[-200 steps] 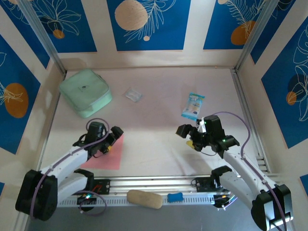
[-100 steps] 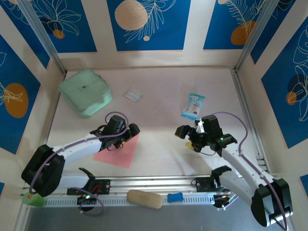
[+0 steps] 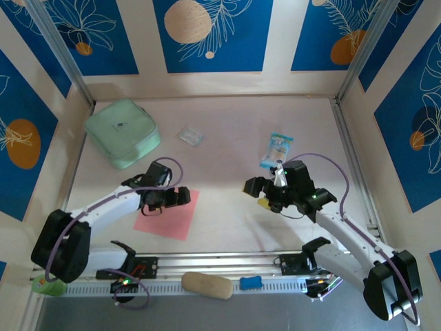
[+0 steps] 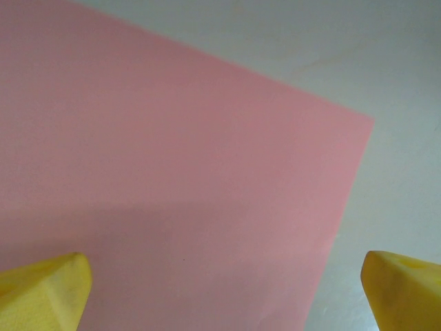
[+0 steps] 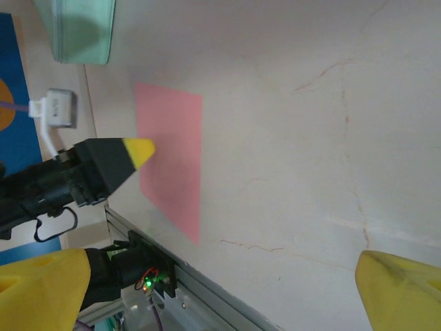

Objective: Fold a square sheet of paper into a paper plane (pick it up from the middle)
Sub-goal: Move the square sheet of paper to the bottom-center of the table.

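**Pale worktop: left pincer has turned above the pink sheet**

Blue-patterned walls box in the pale worktop (image 3: pixel 234 131). Over the last second the left pincer turned almost in place above the pink sheet, and the right arm edged inward a little. The thin salmon-pink square sheet of paper (image 3: pixel 172 219) lies flat and unfolded near the front left. It seems to have slid and turned slightly toward the centre. The left pincer (image 3: pixel 172 198) hangs over the sheet's far edge, jaws wide apart, holding nothing. The right pincer (image 3: pixel 256 194) is equally spread and empty, well apart from the sheet. By my judgement, the mid-sheet pickup is not yet begun.
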